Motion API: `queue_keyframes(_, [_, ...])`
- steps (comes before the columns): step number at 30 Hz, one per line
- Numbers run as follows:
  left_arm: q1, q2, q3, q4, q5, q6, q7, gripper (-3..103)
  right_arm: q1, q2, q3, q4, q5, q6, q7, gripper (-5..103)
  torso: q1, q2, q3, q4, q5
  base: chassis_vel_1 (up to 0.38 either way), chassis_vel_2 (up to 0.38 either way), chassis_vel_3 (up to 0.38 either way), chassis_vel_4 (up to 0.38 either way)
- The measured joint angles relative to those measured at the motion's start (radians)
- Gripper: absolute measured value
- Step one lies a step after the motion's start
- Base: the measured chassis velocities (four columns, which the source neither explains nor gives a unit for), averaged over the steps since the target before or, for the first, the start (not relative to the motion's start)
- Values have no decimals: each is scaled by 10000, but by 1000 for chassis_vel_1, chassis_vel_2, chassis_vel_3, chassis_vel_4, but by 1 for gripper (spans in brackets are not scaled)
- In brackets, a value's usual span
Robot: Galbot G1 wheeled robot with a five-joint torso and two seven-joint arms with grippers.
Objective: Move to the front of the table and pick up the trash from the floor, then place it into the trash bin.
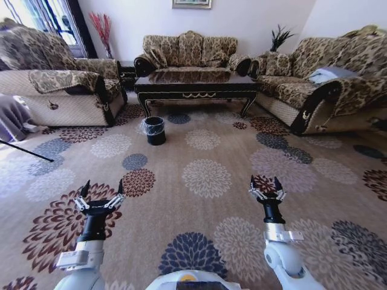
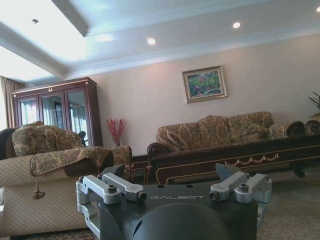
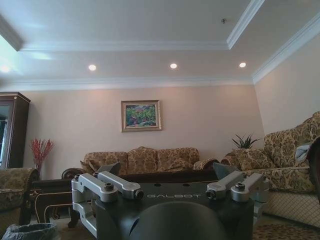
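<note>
A living room with pale cream walls point(image 3: 200, 120) and a white coffered ceiling point(image 3: 130, 25) set with recessed spotlights point(image 3: 173, 65). Three floral-patterned sofas, the middle sofa point(image 1: 188, 51) under a framed painting point(image 3: 141, 115). A dark glass-fronted cabinet point(image 2: 56, 110) stands beside red dried stems point(image 2: 116, 130). Daylight enters through a window point(image 1: 42, 15).

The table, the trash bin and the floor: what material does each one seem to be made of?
The table looks like dark, glossy lacquered wood: its top reflects the sofa, and gold scroll trim runs along the apron. The trash bin seems to be black plastic or metal, hard to say which, with a clear plastic liner folded over its rim. The floor is matte beige carpet with round floral medallions.
</note>
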Motion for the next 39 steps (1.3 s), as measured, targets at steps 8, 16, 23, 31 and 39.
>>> queue_keyframes(8, [-46,14,-18,33,-3,58,-130,100,-1,4,0,-5,-3,2,-1,100,1,0,-1,0,-3,0,0,0,0])
queue_keyframes(16, [-141,87,-100,93,-130,150,-172,100,-16,76,-3,-8,-35,6,0,100,1,0,-1,0,-3,0,0,0,0])
queue_keyframes(23, [-198,98,-269,21,-503,152,80,100,-6,98,-27,-45,-51,24,0,100,9,26,14,0,-3,0,0,0,0])
queue_keyframes(31, [-226,21,-261,52,-534,84,160,100,20,100,-54,-82,-53,26,-1,100,19,305,283,0,-3,0,0,0,0])
queue_keyframes(39, [-231,23,-273,48,-535,67,198,100,4,94,-58,-73,-55,30,2,100,43,659,612,0,-3,0,0,0,0])
